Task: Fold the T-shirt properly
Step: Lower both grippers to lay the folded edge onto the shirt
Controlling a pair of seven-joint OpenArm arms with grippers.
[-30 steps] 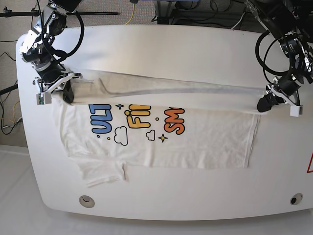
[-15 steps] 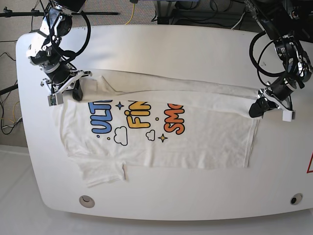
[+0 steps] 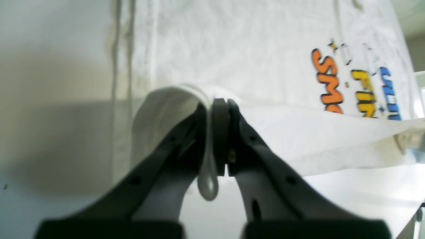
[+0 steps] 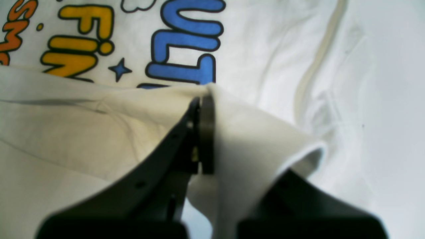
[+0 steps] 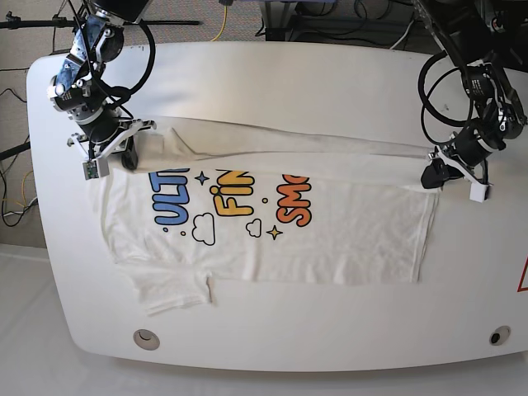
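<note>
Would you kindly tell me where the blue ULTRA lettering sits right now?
In the base view the ULTRA lettering lies on the T-shirt at the print's left end, just below the right gripper and beside yellow FINE.

The base view looks straight down from high above the white oval counter (image 5: 330,82), taking in both arms. Each wrist view peers along its own dark jaws from very close, sharing with the base view the white printed cotton T-shirt (image 5: 346,239) (image 3: 265,49) (image 4: 83,132).
</note>
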